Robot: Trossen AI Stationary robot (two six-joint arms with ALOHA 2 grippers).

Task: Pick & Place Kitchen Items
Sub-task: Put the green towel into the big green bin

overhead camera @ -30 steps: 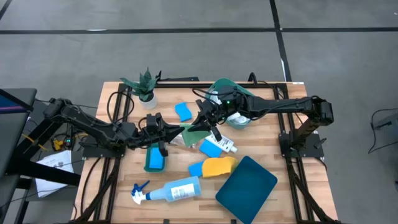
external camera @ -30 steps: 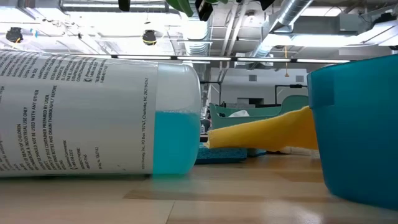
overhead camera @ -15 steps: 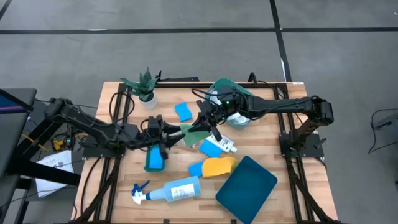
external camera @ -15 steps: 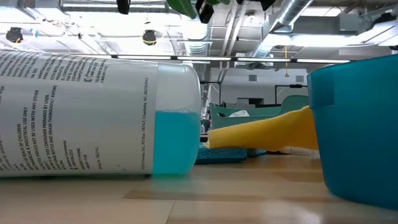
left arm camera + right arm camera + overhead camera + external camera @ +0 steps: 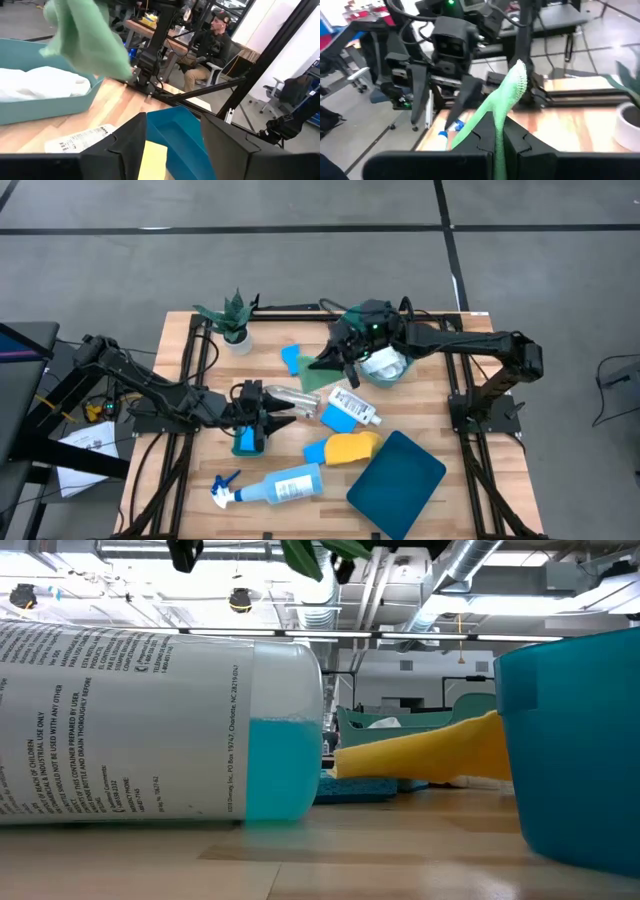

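- The left gripper [image 5: 275, 420] is held high over the table's left-centre with its fingers parted and nothing between them, the arm stretched nearly flat well above the table.
- Just below that gripper lies a blue sponge [image 5: 248, 439]; just ahead of it lies a clear plastic bottle on its side.
- The right gripper [image 5: 333, 360] is clamped on the green cloth [image 5: 318, 370], which hangs limp from its fingertips, lifted clear of the table.
- That cloth looks light, soft and floppy; it should drape and sway, so a pinch near an edge or corner holds it best.
- The right arm reaches in from the table's right side, its gripper just beside the teal tub [image 5: 380, 370].
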